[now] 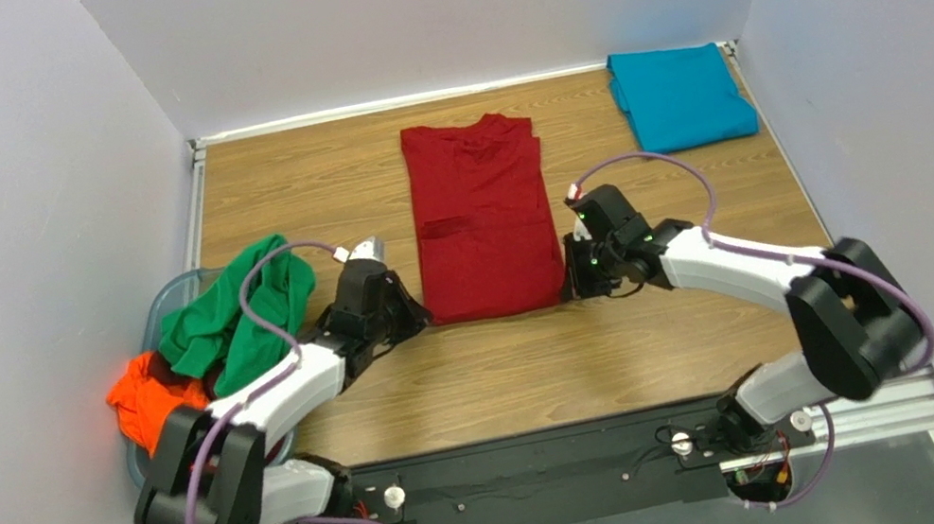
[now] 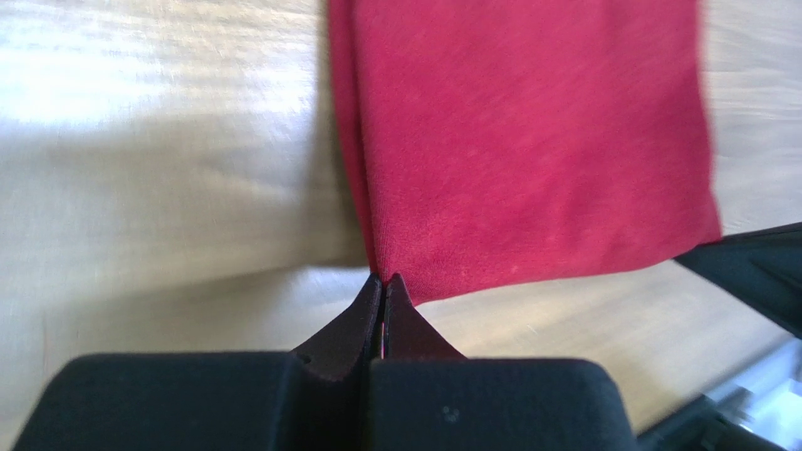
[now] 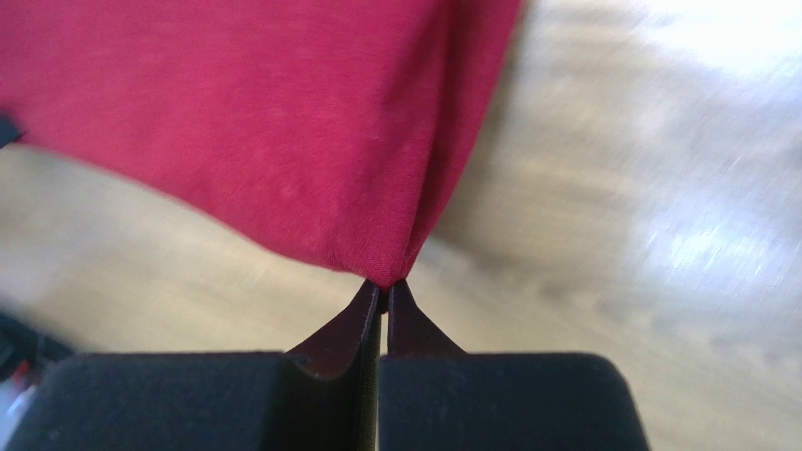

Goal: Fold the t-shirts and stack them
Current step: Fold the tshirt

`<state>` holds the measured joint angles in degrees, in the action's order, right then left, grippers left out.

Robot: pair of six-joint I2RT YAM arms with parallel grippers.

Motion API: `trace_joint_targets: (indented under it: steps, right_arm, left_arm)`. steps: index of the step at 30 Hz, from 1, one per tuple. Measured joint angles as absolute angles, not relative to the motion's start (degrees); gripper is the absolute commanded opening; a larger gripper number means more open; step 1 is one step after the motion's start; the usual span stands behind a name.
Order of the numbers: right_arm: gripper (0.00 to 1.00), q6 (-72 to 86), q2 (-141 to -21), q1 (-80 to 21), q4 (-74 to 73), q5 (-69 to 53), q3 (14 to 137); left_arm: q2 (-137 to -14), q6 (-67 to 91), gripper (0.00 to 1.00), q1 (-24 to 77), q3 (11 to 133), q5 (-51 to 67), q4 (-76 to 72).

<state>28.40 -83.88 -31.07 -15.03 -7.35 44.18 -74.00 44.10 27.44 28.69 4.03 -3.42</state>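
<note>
Dark red cloth t-shirt [image 1: 481, 216]: long axis near-to-far, collar at far end; L gripper [image 2: 385, 278] & R gripper [image 3: 384, 284] each pinch a near corner.

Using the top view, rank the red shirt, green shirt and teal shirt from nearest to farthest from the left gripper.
1. The red shirt: centre of the table, its near-left corner pinched in the left gripper.
2. The green shirt: heaped to the left, at the table's edge.
3. The teal shirt: folded in the far right corner.
</note>
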Motion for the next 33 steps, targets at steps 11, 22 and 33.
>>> trace_joint_targets:
  steps: [11,22,33]
  right_arm:
    - [0.07,28.05,-64.73,-31.55,-31.57,-20.29,47.37]
    - [0.07,29.45,-55.72,-31.92,-39.94,-29.65,53.17]
    - [0.07,31.42,-57.93,-31.92,-40.47,-26.89,56.69]
  left_arm:
    - [-42.04,49.98,0.0,27.9,28.08,4.6,11.27]
    - [-27.81,51.79,0.0,28.25,33.95,4.51,19.46]
    - [-32.6,51.11,0.0,28.36,39.33,-0.1,23.29]
